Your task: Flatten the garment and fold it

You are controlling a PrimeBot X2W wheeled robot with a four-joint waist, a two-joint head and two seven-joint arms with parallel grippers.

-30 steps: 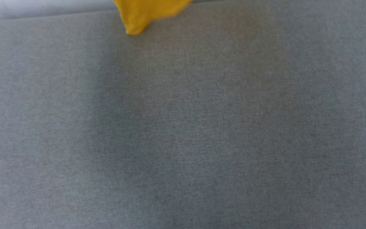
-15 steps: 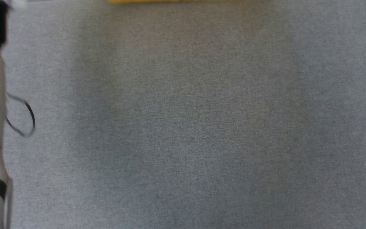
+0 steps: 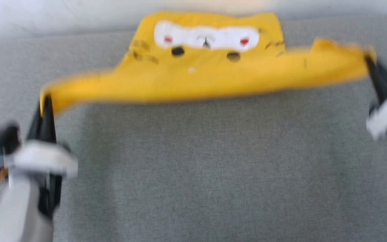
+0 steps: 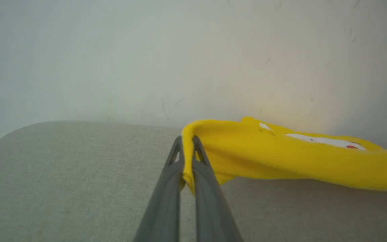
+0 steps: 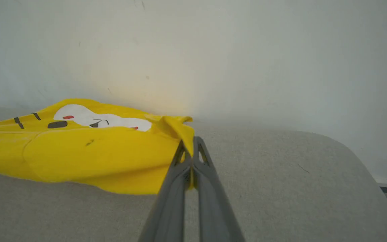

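Over the grey surface (image 3: 213, 168), left fingers (image 4: 175, 164) and right fingers (image 5: 179, 164) each pinch a corner of the yellow garment (image 3: 197, 80).

I count one shirt (image 3: 207, 77) on screen. Two grippers, the left gripper (image 3: 47, 101) and the right gripper (image 3: 370, 62), with two fingers (image 4: 166, 188) apiece, four in all, and one shirt corner pinched in each pair. On the print there's one white patch (image 3: 207, 37), two red dots (image 3: 168, 40) (image 3: 244, 41) and two black spots (image 3: 178, 51) (image 3: 233, 56). One grey surface (image 3: 213, 168), one wall (image 4: 113, 50).
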